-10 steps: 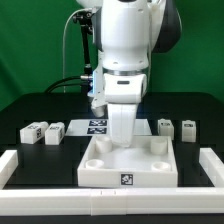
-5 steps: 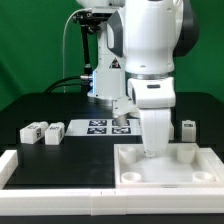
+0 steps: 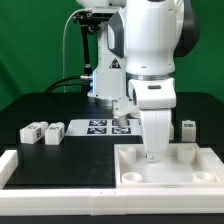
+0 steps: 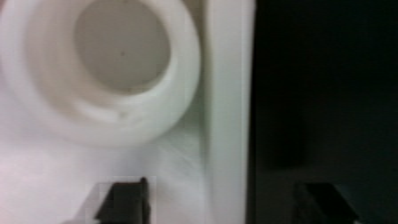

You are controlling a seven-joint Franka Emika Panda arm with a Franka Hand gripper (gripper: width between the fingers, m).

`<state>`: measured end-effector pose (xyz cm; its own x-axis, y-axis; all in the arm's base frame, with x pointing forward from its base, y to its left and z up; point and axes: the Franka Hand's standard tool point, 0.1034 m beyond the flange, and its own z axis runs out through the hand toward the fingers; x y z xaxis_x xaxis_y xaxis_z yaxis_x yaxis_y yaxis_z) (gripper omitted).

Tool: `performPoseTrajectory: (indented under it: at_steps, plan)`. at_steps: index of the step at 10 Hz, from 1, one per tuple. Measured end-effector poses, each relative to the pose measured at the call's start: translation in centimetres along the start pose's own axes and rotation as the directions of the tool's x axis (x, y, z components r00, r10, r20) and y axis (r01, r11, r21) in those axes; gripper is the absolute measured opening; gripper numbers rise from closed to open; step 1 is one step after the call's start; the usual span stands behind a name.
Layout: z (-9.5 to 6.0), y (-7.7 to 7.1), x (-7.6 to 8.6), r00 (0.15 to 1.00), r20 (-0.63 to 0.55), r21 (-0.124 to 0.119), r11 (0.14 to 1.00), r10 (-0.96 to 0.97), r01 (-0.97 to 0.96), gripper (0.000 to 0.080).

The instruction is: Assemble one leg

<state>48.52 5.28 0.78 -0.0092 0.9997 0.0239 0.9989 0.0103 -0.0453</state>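
Note:
The large white square panel [image 3: 165,165] with round corner sockets lies at the front of the exterior view's right. My gripper [image 3: 152,152] is down at its back edge. In the wrist view the gripper [image 4: 224,200] is open and straddles the panel's rim [image 4: 214,120]. One fingertip [image 4: 125,200] is over the panel near a round socket [image 4: 116,55]; the other is over the dark table, apart from the rim. Two legs [image 3: 30,130] [image 3: 52,131] lie at the left and one leg [image 3: 188,130] lies at the right. Any fourth leg is hidden.
The marker board [image 3: 103,126] lies at the middle back. A low white wall [image 3: 12,166] runs along the left, the front [image 3: 70,198] and the right of the table; the panel sits close to its right corner. The arm's base [image 3: 100,70] stands behind.
From one second ago to half a second ago the arm and the panel slid together toward the exterior view's right. One of the two right legs is now hidden behind the arm. Since then the gripper has moved a little lower.

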Motion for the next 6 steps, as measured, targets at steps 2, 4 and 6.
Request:
performPoseTrajectory:
  at_steps: [2, 4, 6]
  plan:
    - [0.0, 0.0, -0.02, 1.0, 0.0, 0.0, 1.0, 0.0, 0.0, 0.0586]
    - [0.0, 0.0, -0.02, 1.0, 0.0, 0.0, 1.0, 0.0, 0.0, 0.0646]
    - [0.01, 0.0, -0.03, 1.0, 0.0, 0.0, 1.0, 0.001, -0.001, 0.0646]
